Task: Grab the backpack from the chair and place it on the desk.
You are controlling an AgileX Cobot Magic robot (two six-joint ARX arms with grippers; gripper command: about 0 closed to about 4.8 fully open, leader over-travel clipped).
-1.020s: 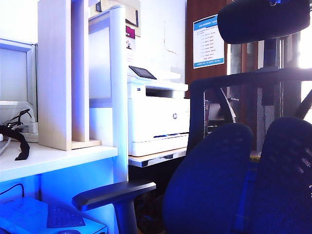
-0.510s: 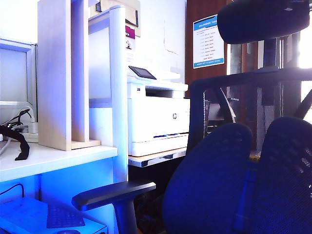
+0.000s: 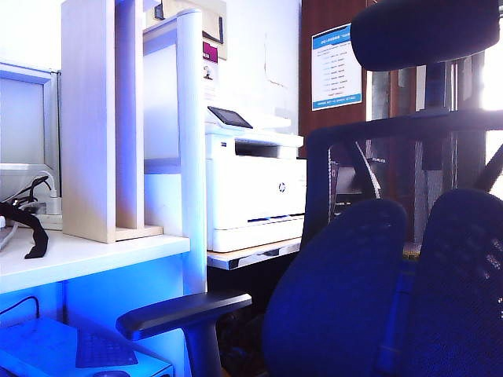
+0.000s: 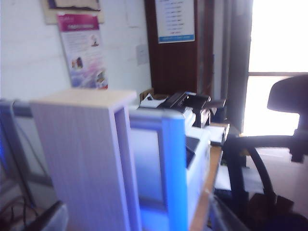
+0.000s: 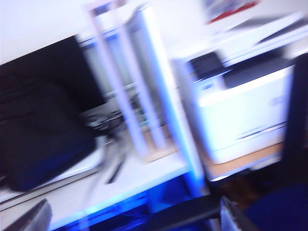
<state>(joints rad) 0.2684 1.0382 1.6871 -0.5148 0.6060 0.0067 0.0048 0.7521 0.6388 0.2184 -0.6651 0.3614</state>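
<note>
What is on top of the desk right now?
On the desk lies the backpack, with a thin black strap and a wooden shelf unit. Whatever is under the backpack is hidden. Neither the left gripper nor the right gripper appears clearly.

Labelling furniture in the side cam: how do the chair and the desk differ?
The chair is dark blue mesh; the desk is pale and white-topped. The chair has rounded split back pads and a padded armrest; the desk is flat with a thick straight edge. The desk carries a black strap and a wooden shelf unit; no load shows on the chair.
</note>
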